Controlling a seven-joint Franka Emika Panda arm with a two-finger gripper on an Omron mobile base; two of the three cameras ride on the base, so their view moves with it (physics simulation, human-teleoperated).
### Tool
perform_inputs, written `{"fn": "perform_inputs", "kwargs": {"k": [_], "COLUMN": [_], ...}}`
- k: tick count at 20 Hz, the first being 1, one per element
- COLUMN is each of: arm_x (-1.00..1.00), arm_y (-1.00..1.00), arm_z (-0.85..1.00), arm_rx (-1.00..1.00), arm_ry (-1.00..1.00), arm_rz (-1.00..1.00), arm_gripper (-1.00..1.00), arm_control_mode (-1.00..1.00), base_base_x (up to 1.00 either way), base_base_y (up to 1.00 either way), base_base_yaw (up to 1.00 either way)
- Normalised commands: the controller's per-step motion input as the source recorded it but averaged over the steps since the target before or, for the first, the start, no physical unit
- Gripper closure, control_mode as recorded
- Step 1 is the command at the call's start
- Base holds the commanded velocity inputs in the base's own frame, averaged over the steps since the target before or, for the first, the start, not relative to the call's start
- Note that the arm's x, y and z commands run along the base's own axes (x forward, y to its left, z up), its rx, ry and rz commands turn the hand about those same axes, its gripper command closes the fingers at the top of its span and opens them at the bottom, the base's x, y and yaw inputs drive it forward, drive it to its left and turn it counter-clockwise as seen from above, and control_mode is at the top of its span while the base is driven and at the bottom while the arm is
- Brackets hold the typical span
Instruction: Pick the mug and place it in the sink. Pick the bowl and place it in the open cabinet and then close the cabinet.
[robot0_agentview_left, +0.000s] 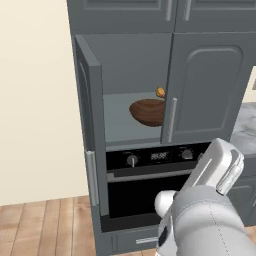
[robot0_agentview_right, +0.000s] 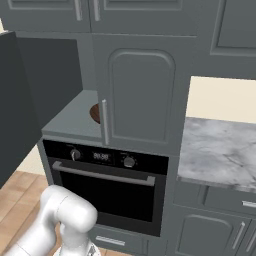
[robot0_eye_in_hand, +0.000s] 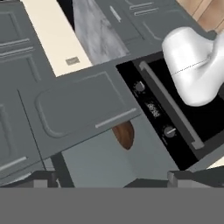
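The dark brown wooden bowl (robot0_agentview_left: 147, 112) rests on the grey shelf inside the cabinet (robot0_agentview_left: 210, 85), partly behind the shut right door. It also peeks out as the bowl (robot0_agentview_right: 95, 113) and the bowl (robot0_eye_in_hand: 124, 134). The cabinet's left door (robot0_agentview_left: 90, 125) stands swung wide open; the same door is the dark slab (robot0_agentview_right: 15, 100) at the left. My gripper (robot0_eye_in_hand: 113, 178) is open and empty, back from the cabinet (robot0_eye_in_hand: 78, 105) and facing its shelf in a rolled view. The mug and the sink are out of view.
A black built-in oven (robot0_agentview_left: 150, 185) with a bar handle sits under the shelf. A small orange object (robot0_agentview_left: 160, 92) lies behind the bowl. A marble counter (robot0_agentview_right: 220, 145) runs to the right over lower cabinets. Wooden floor (robot0_agentview_left: 40, 225) lies at the left.
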Motion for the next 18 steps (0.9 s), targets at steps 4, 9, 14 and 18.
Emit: {"fn": "perform_inputs", "kwargs": {"k": [4,9,14,18], "arm_x": [0.04,0.37,0.66,0.59], "arm_y": [0.81,0.46,0.02,0.4], "arm_z": [-0.02,-0.07,-0.35,-0.44], "arm_rx": [-0.1,-0.14,-0.16,-0.18], "arm_ry": [0.0,0.0,0.0,0.0], "arm_rz": [0.0,-0.01,-0.01,0.0], "arm_gripper": [-1.0,-1.0,-1.0,-1.0], "arm_control_mode": [-1.0,-1.0,-1.0,-1.0], "base_base_x": [0.0,0.0,0.0,0.0], "base_base_y": [0.0,0.0,0.0,0.0], "base_base_yaw": [0.0,0.0,0.0,0.0]}}
